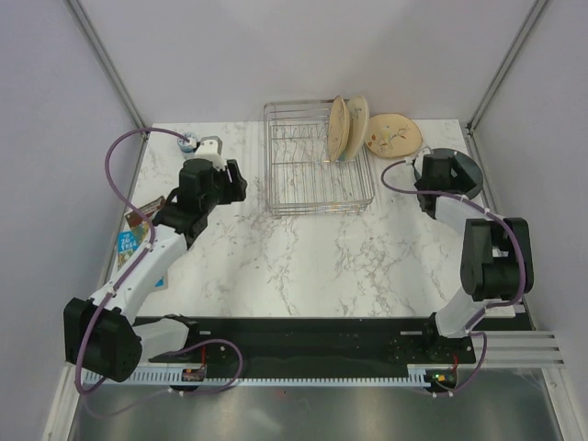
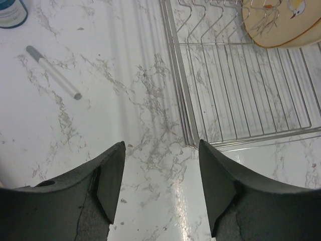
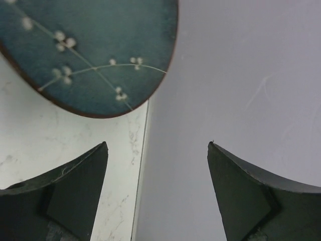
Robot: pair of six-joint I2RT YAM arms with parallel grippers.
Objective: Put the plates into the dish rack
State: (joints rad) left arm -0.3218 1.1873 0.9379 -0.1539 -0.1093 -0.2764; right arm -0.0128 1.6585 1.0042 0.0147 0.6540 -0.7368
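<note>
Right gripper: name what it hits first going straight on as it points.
The right gripper would probably meet the side wall, just past the table edge; depth is unclear. The dark teal plate sits left of that line.

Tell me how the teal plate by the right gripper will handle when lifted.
The teal plate looks rigid and glazed: probably slick to grip, breakable if dropped. It seems to lie flat near the wall, so catching its rim may be awkward.

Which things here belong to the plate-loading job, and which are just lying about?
Job: dish rack; racked cream plate; second racked plate; flat cream plate beside the rack; dark teal plate.
Lying about: pen; teal container; packets at the table's left edge.
</note>
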